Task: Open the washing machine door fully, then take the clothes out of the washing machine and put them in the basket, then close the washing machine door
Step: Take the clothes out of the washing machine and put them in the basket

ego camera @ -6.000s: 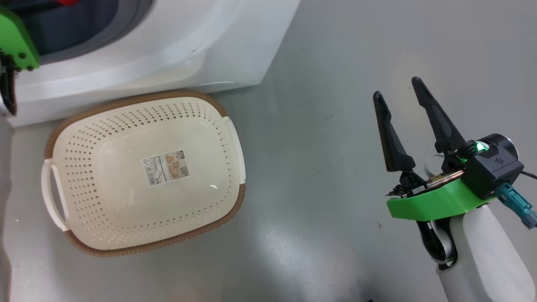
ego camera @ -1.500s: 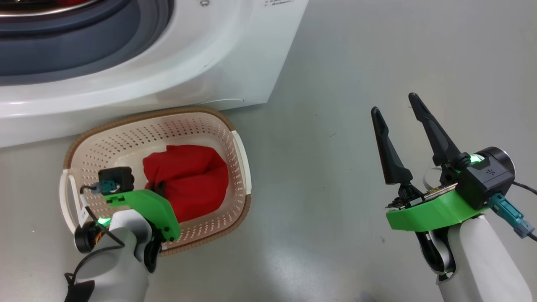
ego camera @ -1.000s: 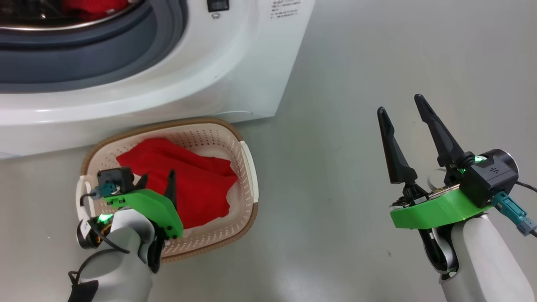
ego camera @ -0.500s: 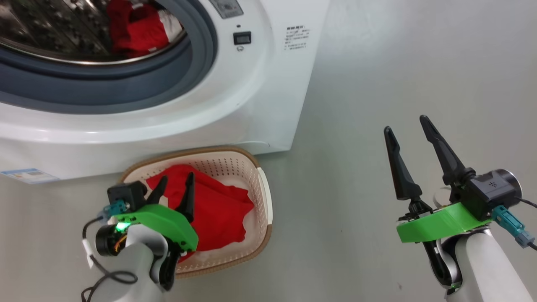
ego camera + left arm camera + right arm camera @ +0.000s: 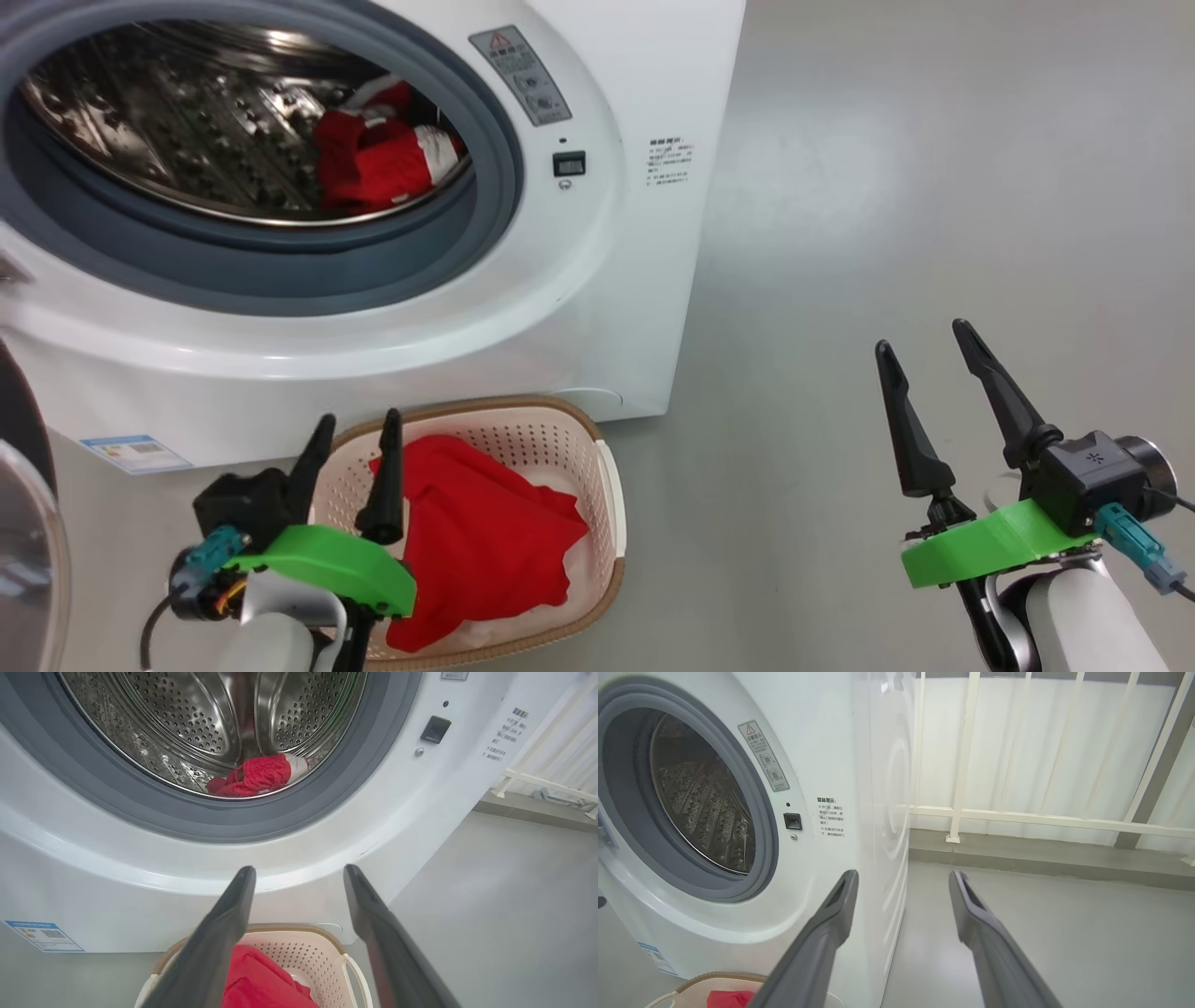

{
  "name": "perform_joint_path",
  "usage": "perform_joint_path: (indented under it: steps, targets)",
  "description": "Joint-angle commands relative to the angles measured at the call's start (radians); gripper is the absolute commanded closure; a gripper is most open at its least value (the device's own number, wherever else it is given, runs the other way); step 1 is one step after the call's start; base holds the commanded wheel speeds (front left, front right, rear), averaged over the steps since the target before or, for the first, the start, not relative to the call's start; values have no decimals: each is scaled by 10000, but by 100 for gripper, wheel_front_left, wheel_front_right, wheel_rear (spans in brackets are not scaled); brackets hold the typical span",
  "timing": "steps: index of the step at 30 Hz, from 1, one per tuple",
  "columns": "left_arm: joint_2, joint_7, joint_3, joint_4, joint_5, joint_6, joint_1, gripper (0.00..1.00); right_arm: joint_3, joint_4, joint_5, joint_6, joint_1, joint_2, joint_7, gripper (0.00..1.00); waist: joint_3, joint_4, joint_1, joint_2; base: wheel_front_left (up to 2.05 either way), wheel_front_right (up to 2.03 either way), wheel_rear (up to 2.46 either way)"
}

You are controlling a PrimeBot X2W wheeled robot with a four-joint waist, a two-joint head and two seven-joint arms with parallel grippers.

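The white front-loading washing machine [image 5: 597, 308] stands with its door [image 5: 23, 560] swung open to the left. Only a slice of the door's black rim and clear glass shows at the head view's left edge. A grey gasket [image 5: 280, 275] rings the round opening. Inside the perforated steel drum [image 5: 168, 112], a red garment [image 5: 378, 168] with white trim lies bunched at the lower right. A small blue sticker [image 5: 135, 455] sits low on the machine's front. The cream perforated basket [image 5: 532, 439] with a brown rim stands on the floor [image 5: 840, 233] just in front of the machine's base. It holds a second red garment [image 5: 476, 551], crumpled across its bottom.
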Motion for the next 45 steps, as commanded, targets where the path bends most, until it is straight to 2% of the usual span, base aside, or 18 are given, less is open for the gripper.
perform_joint_path:
  steps: [1,11,18,28,35,45]
  targets:
    - [312,-121,427,-692,259,133,205,0,131,-320,-211,46,67,-8,-65,0,-264,118,0,0,0,0,0]
    - [399,-121,1010,-3013,953,653,1464,0,-172,-568,-494,46,413,-40,-65,0,-631,209,0,0,0,0,0]
    - [487,-122,1355,-3823,1014,736,2417,0,-525,-1023,-521,46,1084,-24,-65,0,-1068,240,0,0,0,0,0]
    - [664,-121,1542,-4335,987,807,3574,0,-749,-1390,-390,46,1710,-8,-65,0,-1613,90,0,0,0,0,0]
    - [823,-116,1547,-4379,988,821,3743,0,-703,-1444,-391,46,1864,-4,-65,0,-1671,33,0,0,0,0,0]
    - [765,-72,1416,-4201,915,885,3682,0,-578,-1380,-328,46,1871,-1,-65,0,-1722,14,0,0,0,0,0]
